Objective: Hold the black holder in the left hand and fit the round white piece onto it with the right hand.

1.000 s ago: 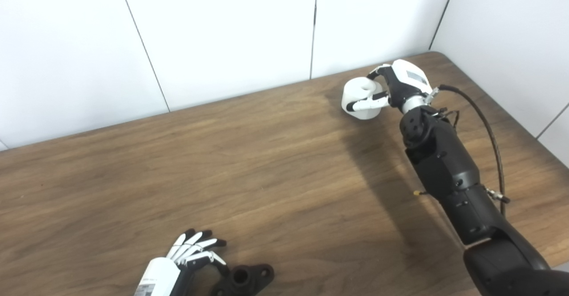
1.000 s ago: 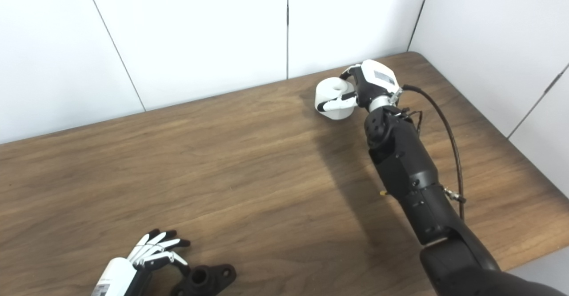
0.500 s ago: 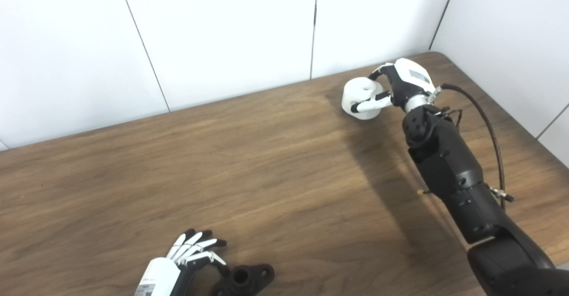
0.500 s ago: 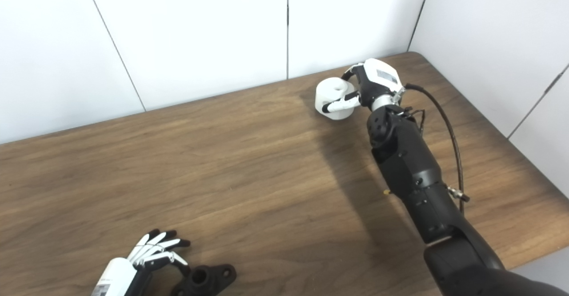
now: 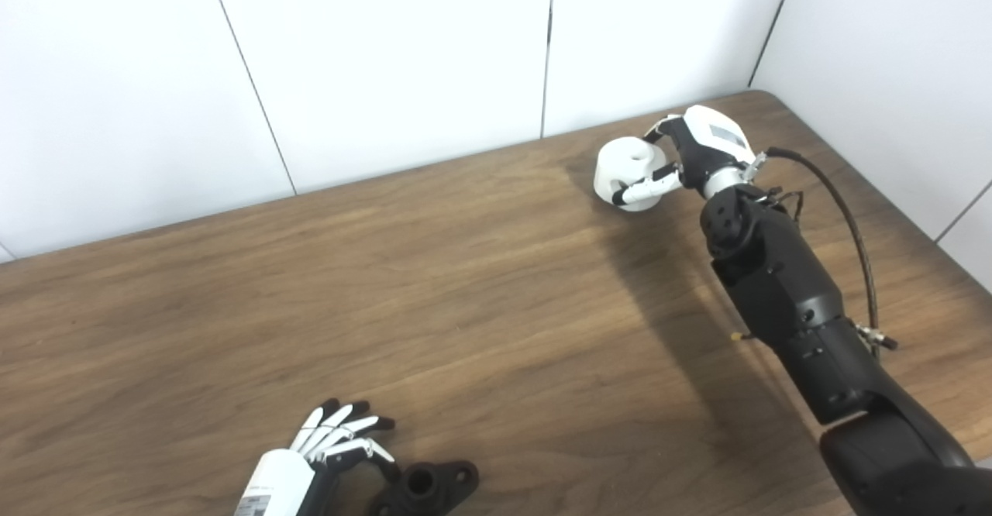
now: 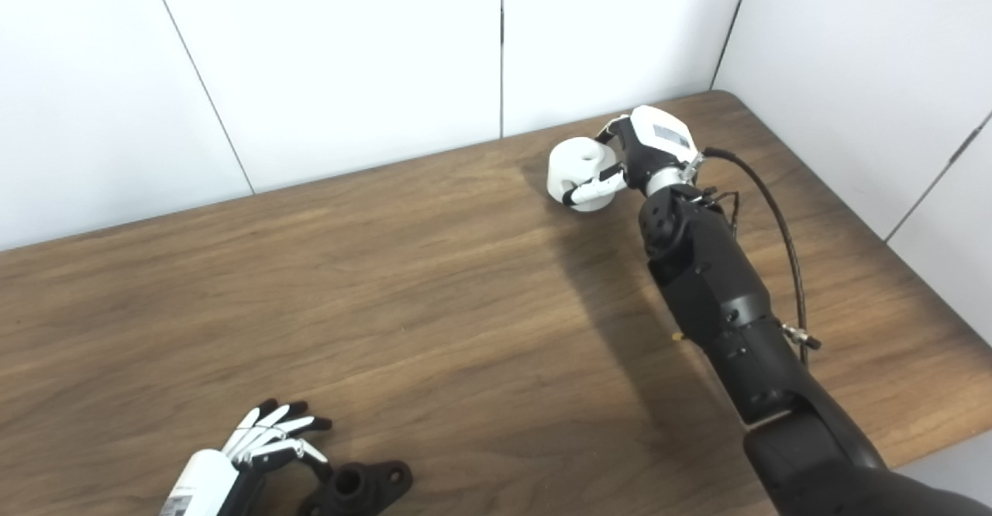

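At the far right of the desk (image 5: 465, 283), our right hand (image 5: 686, 156) is clamped round the round white piece (image 5: 626, 169), ready to carry it to the black holder (image 5: 425, 486). That holder lies at the near edge, partly cut off, just beside our left hand (image 5: 341, 438), whose fingers are spread and grip nothing. We cannot tell whether the piece has cleared the desk.

White piece (image 5: 624, 167), black holder (image 5: 425, 486), white-and-black hands (image 5: 335, 440) (image 5: 690, 156), brown woodgrain table (image 5: 434, 283), white wall (image 5: 372, 59).
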